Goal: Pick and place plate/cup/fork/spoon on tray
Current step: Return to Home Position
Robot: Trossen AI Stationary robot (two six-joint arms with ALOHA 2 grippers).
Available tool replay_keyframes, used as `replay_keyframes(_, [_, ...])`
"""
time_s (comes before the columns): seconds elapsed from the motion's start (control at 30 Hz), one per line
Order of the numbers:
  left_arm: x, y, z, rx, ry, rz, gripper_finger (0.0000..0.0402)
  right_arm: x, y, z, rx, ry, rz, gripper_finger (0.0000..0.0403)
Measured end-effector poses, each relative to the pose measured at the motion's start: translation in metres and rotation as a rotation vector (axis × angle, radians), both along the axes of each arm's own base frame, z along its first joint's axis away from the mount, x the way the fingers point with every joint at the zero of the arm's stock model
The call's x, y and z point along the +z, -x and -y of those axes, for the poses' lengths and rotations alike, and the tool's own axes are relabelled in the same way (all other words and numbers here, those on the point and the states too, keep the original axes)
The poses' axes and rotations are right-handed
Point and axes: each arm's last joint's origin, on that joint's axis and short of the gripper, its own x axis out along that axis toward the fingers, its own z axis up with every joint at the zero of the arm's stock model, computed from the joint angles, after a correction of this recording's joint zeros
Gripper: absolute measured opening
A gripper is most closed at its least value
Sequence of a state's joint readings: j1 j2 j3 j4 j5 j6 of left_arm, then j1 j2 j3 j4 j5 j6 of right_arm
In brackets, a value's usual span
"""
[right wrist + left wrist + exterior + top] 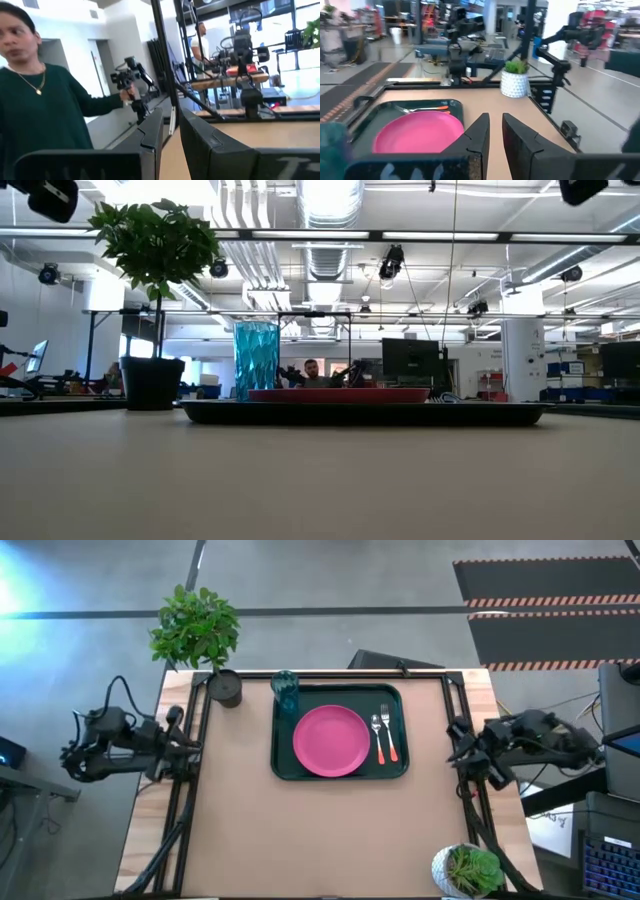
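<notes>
large dark green rectangular tray with rounded corners and a raised rim (340, 772), lying at the far middle of the light brown tabletop (330, 830). round flat bright pink plastic plate (331, 740) resting inside the tray, left of centre. slim silver metal fork with an orange handle (388, 735) and small silver metal spoon with a short orange handle (378, 738) side by side on the tray's right part, just beside the plate, spoon nearer it. small translucent teal-green tumbler (285, 692) upright at the tray's far left corner; from the level view, cup (256, 359) apparently standing on the tray, though hard to confirm whether fully inside the rim.

left pincer (493, 131) moving slowly above the tabletop's left edge, well apart from the tray, fingers narrowly apart, holding nothing. right pincer (170, 131) moving above the right edge, likewise narrowly apart and holding nothing.

judged from this layout: all four pieces seemingly placed, task at or near its end, nothing left lying on the bare tabletop.

also present: leafy plant in a dark grey pot (225, 688) just left of the cup, small plant in a white pot (465, 870) at the near right corner, a person in a green top (45, 115) beyond the tabletop.
</notes>
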State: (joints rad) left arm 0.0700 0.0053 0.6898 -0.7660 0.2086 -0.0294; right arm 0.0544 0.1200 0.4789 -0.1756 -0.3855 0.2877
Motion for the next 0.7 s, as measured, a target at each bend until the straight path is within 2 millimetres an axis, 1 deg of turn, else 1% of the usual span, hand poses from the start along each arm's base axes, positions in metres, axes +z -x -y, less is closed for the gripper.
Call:
replay_keyframes(0.13, [-0.001, -0.008, 0.002, -0.083, -0.069, 0.066, 0.0034, -0.019, -0.001, 0.000, -0.004, 0.015, 0.031, 0.0052])
replay_keyframes(0.23, [-0.012, -0.017, 0.001, -0.100, -0.083, 0.041, 0.0034, -0.033, -0.004, 0.000, -0.008, 0.033, 0.038, 0.0052])
replay_keyframes(0.3, [-0.015, -0.025, 0.001, -0.099, -0.088, 0.087, 0.0034, -0.039, -0.005, 0.000, -0.013, 0.050, 0.061, 0.0052])
replay_keyframes(0.5, [-0.044, -0.052, -0.001, -0.097, -0.042, 0.114, 0.0034, -0.057, -0.016, -0.001, -0.019, 0.065, 0.086, 0.0052])
replay_keyframes(0.57, [-0.057, -0.062, -0.001, -0.106, -0.029, 0.125, 0.0034, -0.065, -0.018, -0.001, -0.019, 0.067, 0.080, 0.0052])
replay_keyframes(0.7, [-0.076, -0.076, -0.002, -0.121, -0.025, 0.209, 0.0034, -0.070, -0.021, -0.001, -0.019, 0.067, 0.097, 0.0052])
